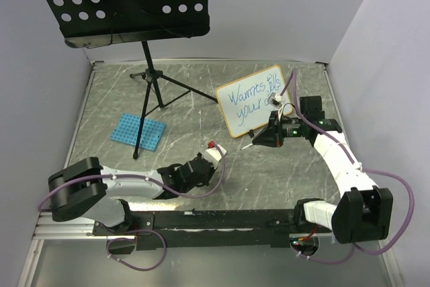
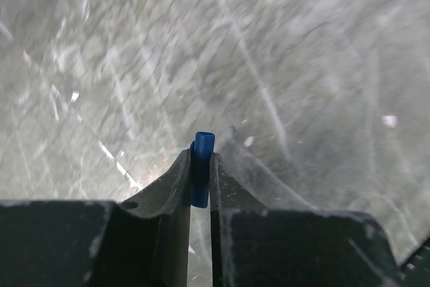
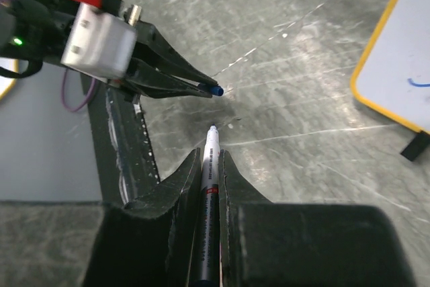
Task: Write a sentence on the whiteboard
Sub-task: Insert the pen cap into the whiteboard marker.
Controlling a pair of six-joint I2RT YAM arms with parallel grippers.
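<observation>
The whiteboard (image 1: 236, 113), orange-framed, stands tilted at the back right, and its corner (image 3: 396, 65) shows in the right wrist view. The sentence (image 1: 247, 92) runs across it in blue in two slanted lines; my right arm hides the end of the lower line. In front of the board my right gripper (image 1: 261, 140) (image 3: 211, 156) is shut on a marker (image 3: 210, 166), whose bare tip points down and left, off the board. Close to that tip, my left gripper (image 1: 223, 160) (image 2: 200, 158) is shut on a small blue cap (image 2: 201, 169) (image 3: 213, 90).
A black perforated music stand (image 1: 121, 1) on a tripod (image 1: 151, 82) fills the back left. A blue perforated rack (image 1: 138, 130) lies by one tripod leg. Grey walls close in the table on three sides. One black board foot (image 3: 415, 146) rests on the marbled tabletop.
</observation>
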